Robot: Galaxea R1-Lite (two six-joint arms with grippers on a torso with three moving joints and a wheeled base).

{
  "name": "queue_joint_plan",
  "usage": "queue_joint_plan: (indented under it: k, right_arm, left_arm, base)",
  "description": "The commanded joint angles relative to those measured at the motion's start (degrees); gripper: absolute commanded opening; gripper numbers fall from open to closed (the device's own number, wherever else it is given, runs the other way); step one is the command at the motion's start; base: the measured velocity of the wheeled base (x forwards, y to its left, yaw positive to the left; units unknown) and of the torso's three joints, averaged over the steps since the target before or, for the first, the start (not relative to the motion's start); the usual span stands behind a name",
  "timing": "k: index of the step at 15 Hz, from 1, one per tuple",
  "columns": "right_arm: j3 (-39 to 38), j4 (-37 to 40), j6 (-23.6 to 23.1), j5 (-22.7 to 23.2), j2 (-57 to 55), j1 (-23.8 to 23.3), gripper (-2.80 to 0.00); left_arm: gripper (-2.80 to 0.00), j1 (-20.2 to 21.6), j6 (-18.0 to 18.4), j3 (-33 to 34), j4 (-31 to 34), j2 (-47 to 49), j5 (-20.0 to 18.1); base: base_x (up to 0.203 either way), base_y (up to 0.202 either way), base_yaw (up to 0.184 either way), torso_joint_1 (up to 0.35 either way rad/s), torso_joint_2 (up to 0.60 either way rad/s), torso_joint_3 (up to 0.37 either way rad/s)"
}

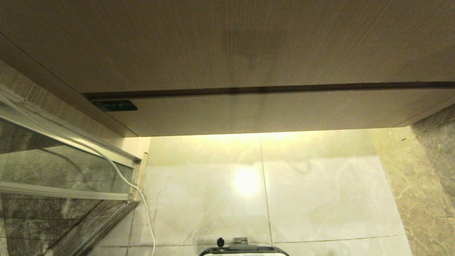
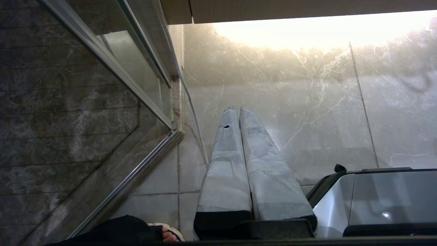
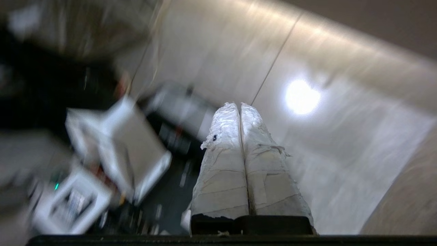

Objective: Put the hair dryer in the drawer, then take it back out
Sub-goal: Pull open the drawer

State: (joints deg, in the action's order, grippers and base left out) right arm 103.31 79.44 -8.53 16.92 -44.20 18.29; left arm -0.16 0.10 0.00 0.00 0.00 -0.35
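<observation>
2 grippers are seen only through their own wrist cameras, and neither arm appears in the head view. From the head, a wide light-brown wood-grain cabinet (image 1: 227,46) fills the upper part of the picture, and the plain handleless front of the drawer (image 1: 270,110) is seen below a dark seam, pushed in flush. A small dark panel (image 1: 114,105) sits at the left end of that front. Pale marble floor tiles (image 1: 320,199) lie beneath, lit by a warm glow from under the cabinet, with a glass partition in a metal frame (image 1: 64,170) on the left and a white cable (image 1: 142,199) trailing down beside it. The hair dryer is not visible in any view. The left gripper (image 2: 238,110) points down at the floor with its 2 wrapped fingers pressed together, holding nothing; the robot's grey base (image 2: 375,198) lies beside it. The right gripper (image 3: 239,105) has its wrapped fingers pressed together too, empty, against a blurred background of floor tile and robot body
</observation>
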Motion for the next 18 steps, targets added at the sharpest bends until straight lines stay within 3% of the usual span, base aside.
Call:
queue_joint_plan:
  k: [1, 2, 3, 4, 6, 7, 8, 9, 10, 11, 12, 13, 14, 15, 18]
  right_arm:
    - [-9.6, 2.1, -1.7, 2.7, -4.1, 6.1, -2.8]
    - [-15.7, 0.0, -2.8, 4.4, -3.5, 7.9, -2.8]
    - [-21.0, -2.9, -3.9, 5.5, -3.2, 9.1, -1.13]
    - [-24.9, -6.2, -4.9, 5.7, -3.3, 9.9, 0.0]
    - [-31.8, -14.3, -7.7, 0.9, -4.2, 10.6, 0.0]
    - [-35.3, -17.1, -8.3, -7.6, -4.6, 10.7, 0.0]
    - [-38.9, -20.3, -8.7, -18.9, -5.1, 10.8, 0.0]
    - [-44.1, -25.1, -9.1, -33.2, -6.1, 11.8, 0.0]
    - [-49.2, -31.4, -9.5, -41.4, -7.1, 13.8, 0.0]
    - [-52.4, -39.9, -10.1, -45.5, -8.5, 15.7, 0.0]
    - [-54.5, -48.6, -12.1, -46.0, -10.6, 17.4, 0.0]
    - [-56.0, -56.6, -16.2, -44.6, -12.8, 18.2, 0.0]
    - [-57.0, -62.2, -20.7, -39.5, -14.6, 18.5, 0.0]
    - [-57.3, -65.2, -24.8, -29.4, -15.9, 18.1, 0.0]
    - [-55.6, -70.8, -43.8, -0.1, -22.4, 12.0, 0.0]
  left_arm:
    - [-2.8, 0.0, 0.0, 0.1, 0.0, 0.0, 0.0]
    - [-2.8, 0.0, 0.0, 0.0, 0.0, 0.0, 0.0]
    - [-2.8, 0.0, 0.0, 0.0, 0.0, 0.0, 0.0]
    - [-2.8, 0.0, 0.0, 0.1, 0.0, 0.0, 0.0]
    - [-2.8, 0.0, 0.0, 0.0, 0.0, 0.0, 0.0]
    - [-2.8, 0.0, 0.0, 0.1, 0.0, 0.0, 0.0]
    - [-2.8, 0.0, 0.0, 0.1, 0.0, 0.0, 0.0]
    - [-2.8, 0.0, 0.0, 0.0, 0.0, 0.0, 0.0]
    - [-2.8, 0.0, 0.0, 0.0, 0.0, 0.0, 0.0]
    - [-2.8, 0.0, 0.0, 0.1, 0.0, 0.0, 0.0]
    - [-2.8, 0.0, 0.0, 0.1, 0.0, 0.0, 0.0]
    - [-2.8, 0.1, 0.0, 0.1, 0.0, 0.0, 0.0]
    - [-2.8, 0.0, 0.0, 0.1, 0.0, 0.0, 0.0]
    - [-2.8, 0.0, 0.0, 0.0, 0.0, 0.0, 0.0]
    - [-2.8, 0.0, 0.0, 0.1, 0.0, 0.0, 0.0]
  base:
    - [0.0, 0.0, 0.0, 0.0, 0.0, 0.0]
    - [0.0, 0.0, 0.0, 0.0, 0.0, 0.0]
    - [0.0, 0.0, 0.0, 0.0, 0.0, 0.0]
    - [0.0, 0.0, 0.0, 0.0, 0.0, 0.0]
    - [0.0, 0.0, 0.0, 0.0, 0.0, 0.0]
    - [0.0, 0.0, 0.0, 0.0, 0.0, 0.0]
    - [0.0, 0.0, 0.0, 0.0, 0.0, 0.0]
    - [0.0, 0.0, 0.0, 0.0, 0.0, 0.0]
    - [0.0, 0.0, 0.0, 0.0, 0.0, 0.0]
    - [0.0, 0.0, 0.0, 0.0, 0.0, 0.0]
    - [0.0, 0.0, 0.0, 0.0, 0.0, 0.0]
    - [0.0, 0.0, 0.0, 0.0, 0.0, 0.0]
    - [0.0, 0.0, 0.0, 0.0, 0.0, 0.0]
    - [0.0, 0.0, 0.0, 0.0, 0.0, 0.0]
    - [0.0, 0.0, 0.0, 0.0, 0.0, 0.0]
